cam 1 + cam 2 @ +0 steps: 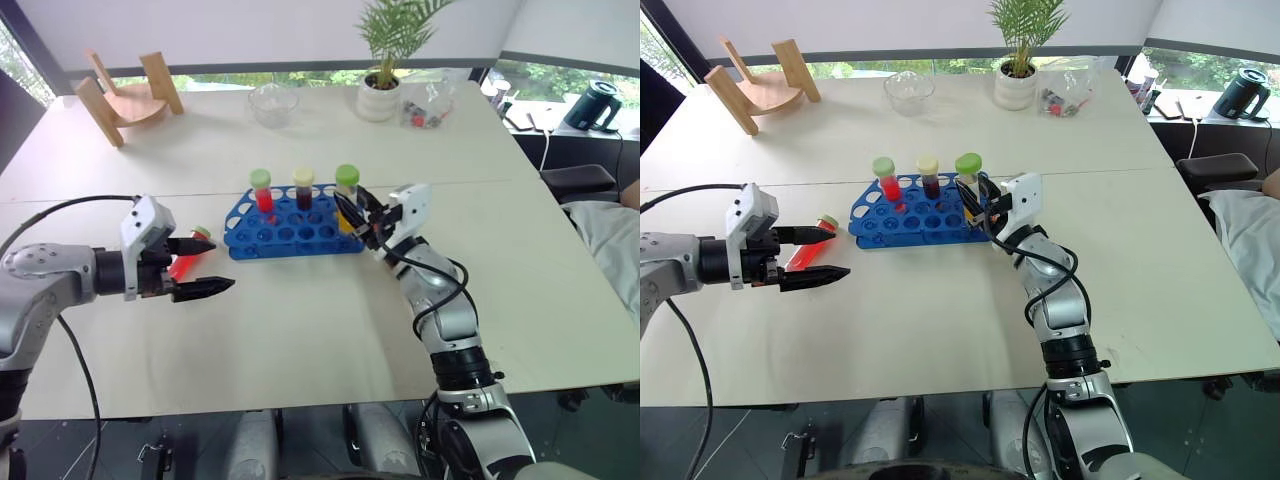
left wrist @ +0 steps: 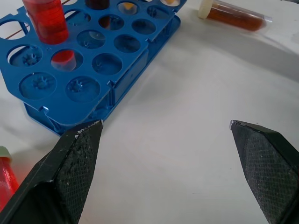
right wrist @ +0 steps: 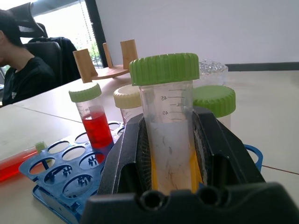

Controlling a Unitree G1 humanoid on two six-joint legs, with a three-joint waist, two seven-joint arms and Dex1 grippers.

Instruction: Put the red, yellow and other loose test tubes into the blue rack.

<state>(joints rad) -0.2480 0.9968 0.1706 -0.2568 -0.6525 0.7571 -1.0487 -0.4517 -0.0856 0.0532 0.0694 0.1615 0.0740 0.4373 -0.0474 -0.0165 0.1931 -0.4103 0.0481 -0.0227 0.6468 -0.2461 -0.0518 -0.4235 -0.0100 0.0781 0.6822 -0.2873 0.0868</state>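
While I look down over my arms, the scene stands like this:

Right gripper (image 1: 352, 214): closed around a yellow-liquid tube (image 3: 169, 135) with a green cap, near the centre of the head view, at the right end of the blue rack (image 1: 290, 228). My fingers hold its clear body under the cap.

Left gripper (image 1: 205, 265): fingers spread wide, holding nothing, at the left of the frame, just left of the rack.

Rack: in the middle of the counter (image 1: 300, 330). A red tube (image 1: 263, 192) and a dark tube (image 1: 304, 188) stand upright in its back row.

Loose red tube (image 1: 188, 260): lying on the counter at the left of the rack, between my open left fingers as the head view shows it; touching or not, I cannot tell.

Loose brown tube (image 2: 233, 16): lying on the counter in the upper right of the left wrist view.

Handling, my judgement: the tubes look like stiff, smooth plastic, light, part filled, so they can roll and slip. I would take the red one across the middle of its body, not at the cap.
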